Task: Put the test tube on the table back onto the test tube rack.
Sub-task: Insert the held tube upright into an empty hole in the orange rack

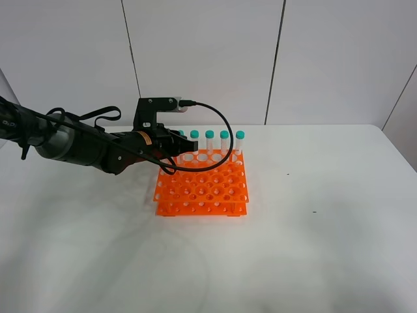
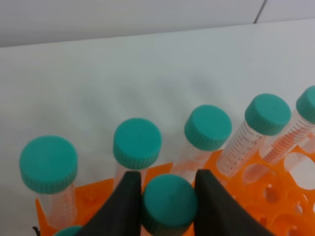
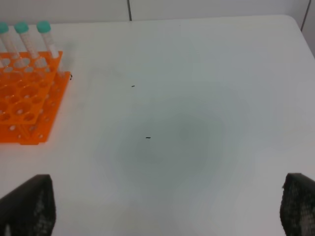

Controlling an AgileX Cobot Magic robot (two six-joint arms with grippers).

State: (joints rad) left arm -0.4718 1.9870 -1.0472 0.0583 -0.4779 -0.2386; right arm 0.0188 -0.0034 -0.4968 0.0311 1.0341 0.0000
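Left arm (image 1: 78, 147) reaching in over rack's (image 1: 202, 189) back-left corner. Left gripper (image 2: 168, 196) clamped on tube (image 2: 168, 202), dark fingers (image 2: 125, 204) pressing both sides of its teal cap. Tube upright, one row nearer the camera than rack's back row, over or in a hole there. Cannot tell how deep it sits: lower body hidden in wrist view, gripper blocks it in high view.

Back row of rack: capped tubes (image 2: 138, 142) standing in line, four plain in high view right of gripper, more at left in wrist view. Another capped tube in front of back row at left, beside held one; rest of rack holes empty as far as visible.

Right of rack: bare table (image 1: 326, 215), a few dark specks, no loose tube lying anywhere in view. Right gripper (image 3: 167, 206) far right of rack, out of high view, jaws wide apart, holding nothing, hovering over bare table.

Progress, judged: pick done, carry done, tube already at rack. Left to do: seat tube fully if not down yet, open jaws, lift clear without knocking neighbours. Close to finished.
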